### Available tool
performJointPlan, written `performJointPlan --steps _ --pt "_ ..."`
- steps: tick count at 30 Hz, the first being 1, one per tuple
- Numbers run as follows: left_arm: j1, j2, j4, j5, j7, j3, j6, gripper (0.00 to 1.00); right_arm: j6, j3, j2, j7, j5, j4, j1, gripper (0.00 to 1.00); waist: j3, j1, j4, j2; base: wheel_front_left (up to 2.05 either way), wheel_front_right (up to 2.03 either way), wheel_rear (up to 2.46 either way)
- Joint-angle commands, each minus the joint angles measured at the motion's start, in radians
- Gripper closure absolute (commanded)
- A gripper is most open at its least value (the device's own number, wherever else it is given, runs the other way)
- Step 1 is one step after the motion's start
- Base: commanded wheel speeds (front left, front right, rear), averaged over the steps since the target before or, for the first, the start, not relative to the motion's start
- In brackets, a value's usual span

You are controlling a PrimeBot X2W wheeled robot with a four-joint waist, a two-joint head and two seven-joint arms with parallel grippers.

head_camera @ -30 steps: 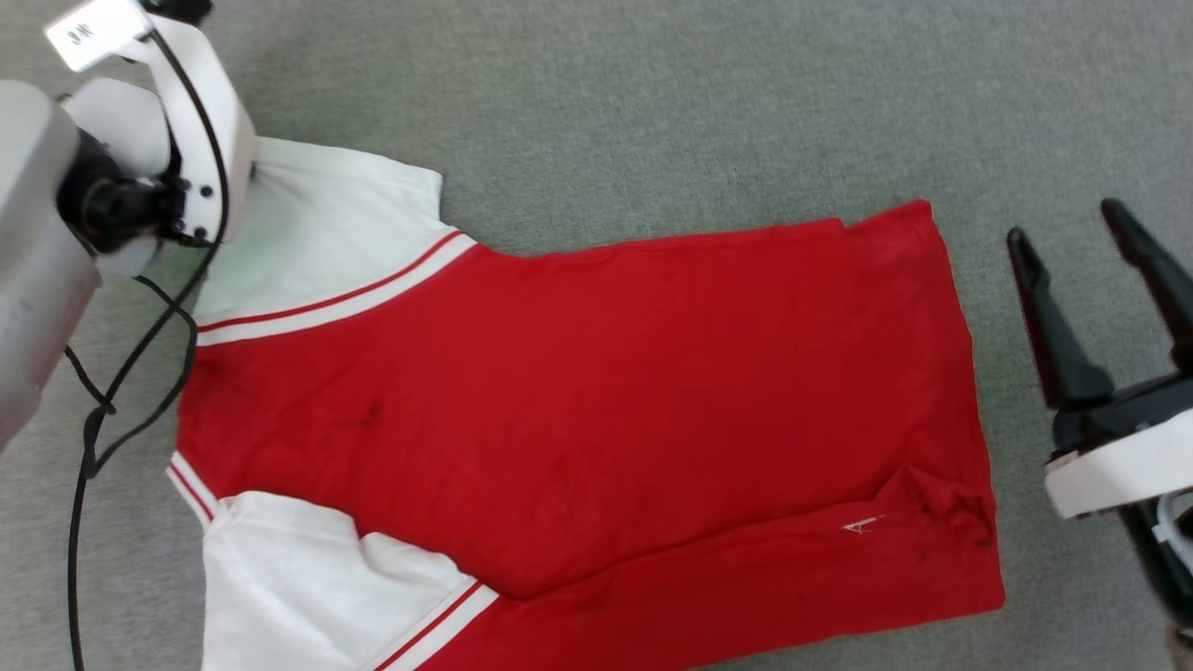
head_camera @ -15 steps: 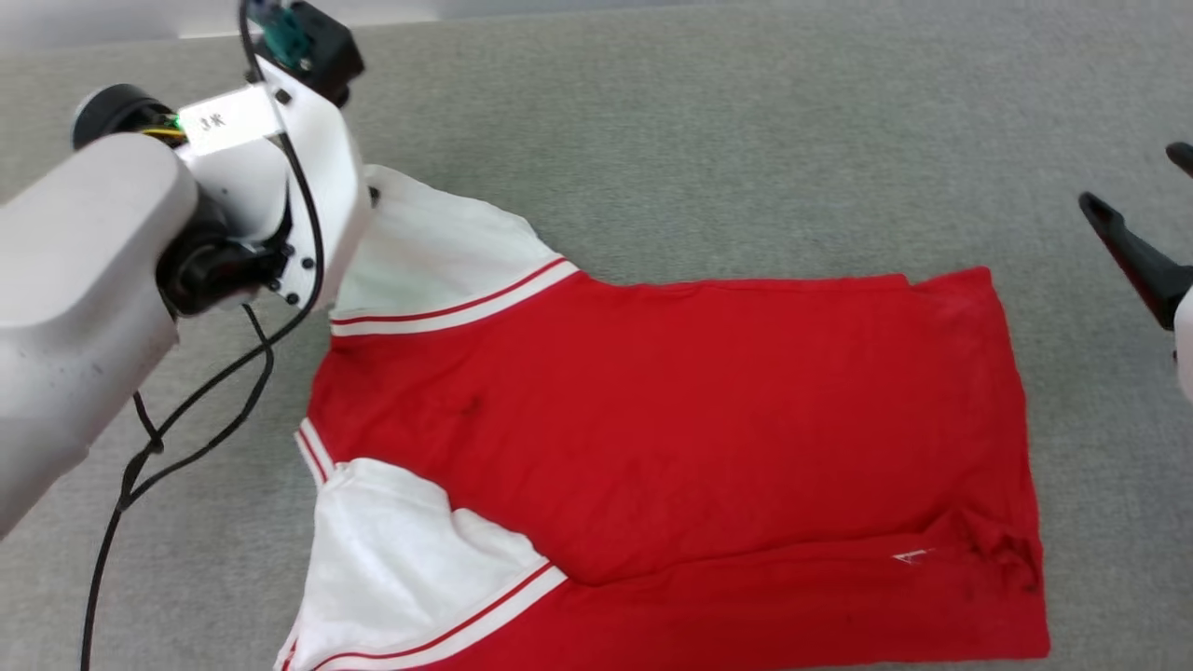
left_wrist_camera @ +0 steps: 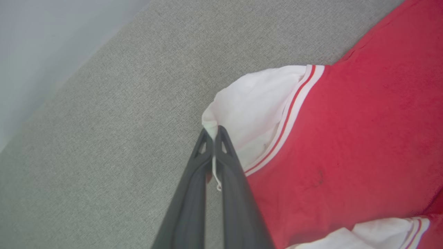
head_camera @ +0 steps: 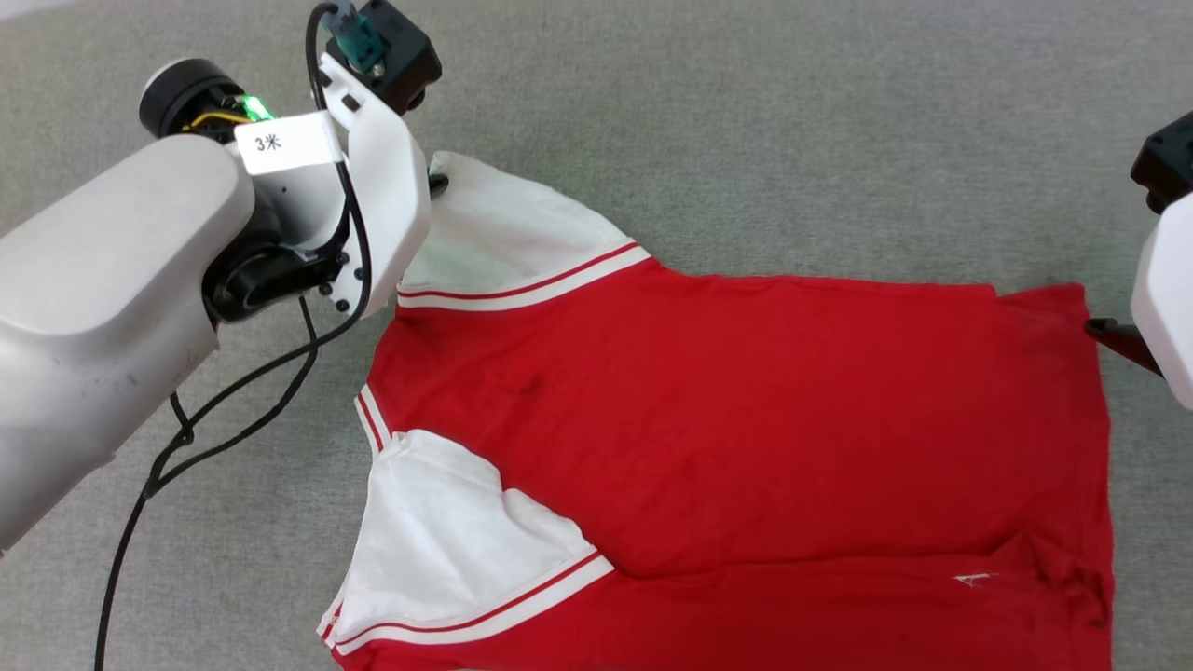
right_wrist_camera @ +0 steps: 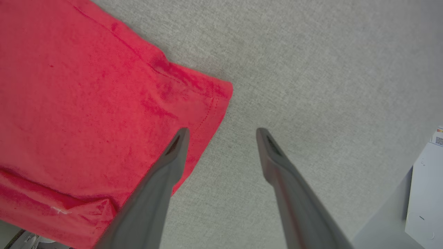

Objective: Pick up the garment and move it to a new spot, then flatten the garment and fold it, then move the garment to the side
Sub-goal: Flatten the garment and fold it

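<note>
We see the garment (head_camera: pixel 746 419) spread back-up across the middle of the grey tabletop (head_camera: pixel 792 140). Its sleeves lie toward the left side and its hem toward the right edge. Our left gripper (left_wrist_camera: pixel 211 133) is pinched tight on the outer tip of the far white sleeve (left_wrist_camera: pixel 249 100). We judge this is to draw the sleeve outward and flat, since it bunches a little at the grip. Our right gripper (right_wrist_camera: pixel 223 131) stands wide open and holds nothing. One finger is over the far hem corner (right_wrist_camera: pixel 221 90) and the other over bare tabletop. It seems placed to take that corner, so both arms can tension the cloth. Near the front edge, a fold along the side needs smoothing.
</note>
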Motion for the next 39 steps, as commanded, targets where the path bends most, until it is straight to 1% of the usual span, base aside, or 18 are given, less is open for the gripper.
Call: performJointPlan --steps 1,7,8,9,10,11,12,14,15,16,17,23,27,32,35,39 --pt "-0.014 -0.004 -0.002 0.007 -0.007 -0.002 0.0 1.0 -0.001 0.008 0.012 0.002 -0.008 0.018 -0.022 0.0 0.017 0.0 0.012 0.0 0.0 0.0 0.0" --pt "-0.033 -0.005 -0.017 0.012 -0.014 -0.01 0.0 1.0 -0.001 0.041 0.082 -0.057 -0.024 0.149 -0.049 0.0 0.058 0.0 0.029 0.0 0.0 0.0 0.0" --pt "-0.035 -0.004 -0.018 0.012 -0.016 -0.012 0.0 1.0 0.0 0.052 0.091 -0.068 -0.027 0.168 -0.046 0.0 0.062 0.0 0.03 0.0 0.0 0.0 0.0" --pt "-0.036 -0.002 -0.02 0.014 -0.019 -0.014 0.0 1.0 0.0 0.094 0.099 -0.083 -0.028 0.194 -0.028 0.0 0.07 0.0 0.033 0.0 0.0 0.0 0.0" --pt "-0.034 -0.001 -0.02 0.014 -0.02 -0.016 0.0 1.0 0.0 0.116 0.106 -0.087 -0.017 0.206 -0.013 0.0 0.071 0.0 0.034 0.0 0.0 0.0 0.0" --pt "-0.034 -0.001 -0.02 0.014 -0.02 -0.016 0.0 1.0 0.0 0.116 0.106 -0.087 -0.017 0.206 -0.013 0.0 0.071 0.0 0.034 0.0 0.0 0.0 0.0" --pt "-0.031 0.002 -0.021 0.012 -0.022 -0.017 0.0 1.0 0.001 0.149 0.108 -0.099 0.001 0.22 0.004 0.0 0.073 0.0 0.034 0.0 0.0 0.0 0.0" --pt "-0.027 0.004 -0.022 0.011 -0.023 -0.019 0.0 1.0 0.001 0.156 0.11 -0.106 0.012 0.23 0.008 0.0 0.072 0.0 0.033 0.0 0.0 0.0 0.0" --pt "-0.022 0.006 -0.022 0.009 -0.024 -0.019 0.0 1.0 0.001 0.162 0.108 -0.12 0.016 0.237 0.007 0.09 0.069 0.0 0.032 0.0 0.0 0.0 0.0" --pt "-0.018 0.008 -0.02 0.007 -0.025 -0.021 0.0 1.0 0.001 0.159 0.105 -0.149 0.014 0.242 0.0 0.94 0.065 0.0 0.03 0.0 0.0 0.0 0.0" --pt "-0.013 0.01 -0.019 0.005 -0.025 -0.021 0.0 1.0 0.001 0.155 0.103 -0.17 0.016 0.25 -0.007 1.0 0.059 0.0 0.029 0.0 0.0 0.0 0.0" --pt "0.02 0.019 -0.022 -0.006 -0.057 -0.024 0.0 1.0 -0.001 0.133 0.083 -0.296 0.047 0.274 -0.023 1.0 -0.001 0.0 0.024 0.0 0.0 0.0 0.0" --pt "0.062 0.041 -0.043 -0.013 -0.09 -0.025 0.0 1.0 -0.001 0.142 0.057 -0.382 0.068 0.251 0.01 1.0 -0.063 0.0 0.021 0.0 0.0 0.0 0.0" --pt "0.143 0.081 -0.086 -0.011 -0.112 -0.027 0.0 1.0 -0.001 0.146 0.03 -0.483 0.09 0.222 0.08 1.0 -0.144 0.0 0.022 0.0 0.0 0.0 0.0" --pt "0.201 0.111 -0.13 -0.009 -0.122 -0.028 0.012 1.0 -0.001 0.147 0.016 -0.525 0.106 0.201 0.133 1.0 -0.184 0.0 0.023 0.0 0.0 0.0 0.0" --pt "0.298 0.156 -0.198 -0.014 -0.129 -0.029 0.041 1.0 -0.001 0.14 0.002 -0.572 0.119 0.182 0.214 1.0 -0.232 0.0 0.024 0.0 0.0 0.0 0.0"
